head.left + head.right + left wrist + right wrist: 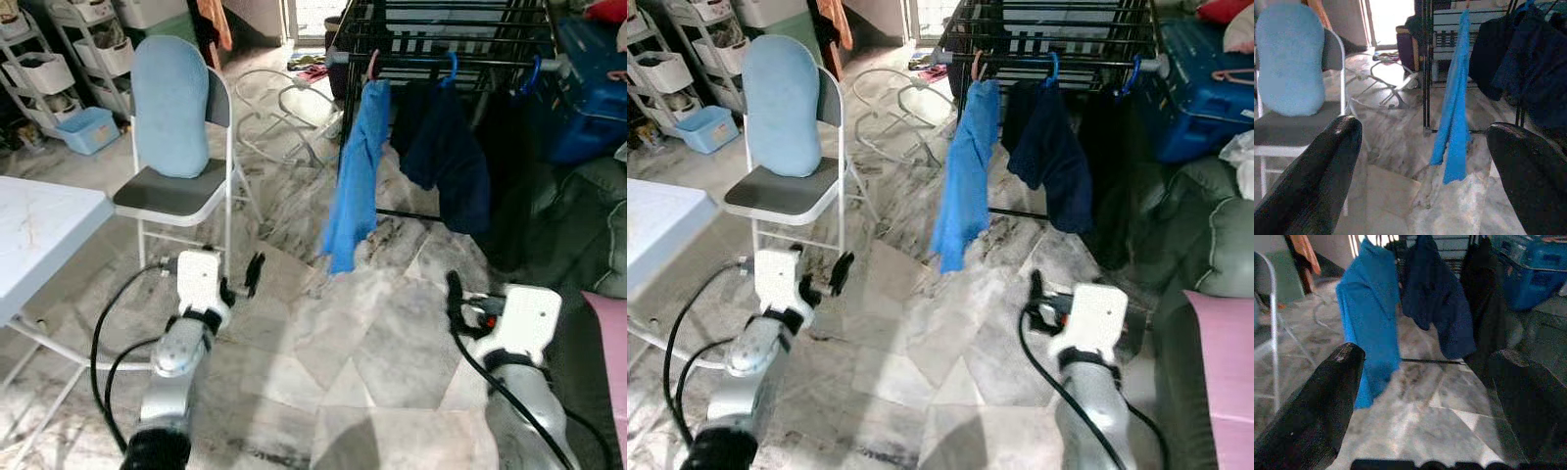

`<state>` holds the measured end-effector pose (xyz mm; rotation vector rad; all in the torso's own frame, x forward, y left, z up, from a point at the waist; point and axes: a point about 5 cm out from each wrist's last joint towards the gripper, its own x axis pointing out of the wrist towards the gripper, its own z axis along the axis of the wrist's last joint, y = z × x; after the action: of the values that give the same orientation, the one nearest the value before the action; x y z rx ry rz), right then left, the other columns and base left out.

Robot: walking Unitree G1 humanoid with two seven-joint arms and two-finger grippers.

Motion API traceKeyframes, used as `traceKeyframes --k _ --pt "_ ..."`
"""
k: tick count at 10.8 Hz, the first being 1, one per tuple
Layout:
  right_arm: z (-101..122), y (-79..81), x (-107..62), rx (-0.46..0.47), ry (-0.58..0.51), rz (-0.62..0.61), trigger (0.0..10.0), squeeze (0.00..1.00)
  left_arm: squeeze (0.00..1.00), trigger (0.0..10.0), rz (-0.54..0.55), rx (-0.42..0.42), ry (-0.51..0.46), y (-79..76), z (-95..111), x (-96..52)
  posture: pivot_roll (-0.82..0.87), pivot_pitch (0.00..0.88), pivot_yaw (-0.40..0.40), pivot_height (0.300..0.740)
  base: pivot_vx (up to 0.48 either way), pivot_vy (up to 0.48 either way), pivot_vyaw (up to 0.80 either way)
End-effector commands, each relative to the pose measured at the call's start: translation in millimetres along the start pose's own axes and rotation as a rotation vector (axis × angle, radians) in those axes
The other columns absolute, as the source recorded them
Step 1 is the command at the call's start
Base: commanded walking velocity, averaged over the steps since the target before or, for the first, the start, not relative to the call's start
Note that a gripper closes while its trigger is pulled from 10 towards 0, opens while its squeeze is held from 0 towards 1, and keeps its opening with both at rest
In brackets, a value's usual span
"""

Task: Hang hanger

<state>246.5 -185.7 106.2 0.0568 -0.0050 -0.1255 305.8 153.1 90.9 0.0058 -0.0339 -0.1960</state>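
A black drying rack (441, 39) stands ahead. From its front rail hang a bright blue shirt (355, 176) on a pink hanger (373, 65), a navy garment (446, 147) on a blue hanger (452, 67), and a black garment (509, 166) on another blue hanger (534, 73). My left gripper (242, 282) is held low over the floor beside the chair, open and empty. My right gripper (460, 304) is low on the right, below the navy garment, open and empty. In the wrist views, the left gripper (1420, 171) points toward the blue shirt and the right gripper (1422, 406) toward the navy garment.
A folding chair (171, 196) with a light blue cushion (171, 108) stands at left. A white table (39, 230) is at the near left, with shelves of baskets (59, 69) behind it. A blue box (588, 88) and a dark sofa (588, 225) sit at right. White wire frames (284, 108) lie on the marble floor.
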Motion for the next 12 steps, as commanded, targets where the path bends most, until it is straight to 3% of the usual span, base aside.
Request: traceKeyframes --k 1,2,3,5,7,8,12 --pt "-2.6 1.8 -3.6 0.068 0.025 0.015 10.0 0.0 0.0 10.0 0.001 -0.002 0.007 2.1 0.5 -0.2 -0.19 0.07 0.086 0.74 0.0 0.0 0.0" --pt "-3.5 0.0 -6.1 0.015 0.03 0.02 10.0 0.0 0.0 10.0 -0.003 -0.028 0.011 0.2 -2.0 -1.7 -0.19 0.07 0.082 0.74 0.0 0.0 0.0" --pt "-4.1 -1.2 -5.8 0.074 0.037 0.017 10.0 0.0 0.0 10.0 -0.02 -0.01 0.012 -2.3 -2.6 -2.8 -0.2 0.072 0.081 0.74 0.0 0.0 0.0" --pt "-1.2 -2.4 -1.9 0.054 0.028 0.016 10.0 0.0 0.0 10.0 -0.06 0.008 0.02 -4.9 -4.7 -1.6 -0.21 0.069 0.088 0.74 0.0 0.0 0.0" --pt "-5.0 -3.3 -2.1 -0.043 0.039 -0.019 10.0 0.0 0.0 10.0 -0.077 0.002 0.014 -5.6 -1.8 2.7 -0.22 0.07 0.107 0.74 0.0 0.0 0.0" --pt "-7.4 -1.8 -4.4 0.005 0.04 -0.033 10.0 0.0 0.0 10.0 -0.103 -0.003 0.013 -10.0 -1.6 4.0 -0.23 0.071 0.116 0.74 0.292 0.0 0.0" --pt "-10.3 -3.0 -5.4 0.017 0.067 -0.04 10.0 0.0 0.0 10.0 -0.129 -0.014 0.025 -15.5 -2.7 6.6 -0.23 0.077 0.128 0.74 0.337 0.0 0.0"
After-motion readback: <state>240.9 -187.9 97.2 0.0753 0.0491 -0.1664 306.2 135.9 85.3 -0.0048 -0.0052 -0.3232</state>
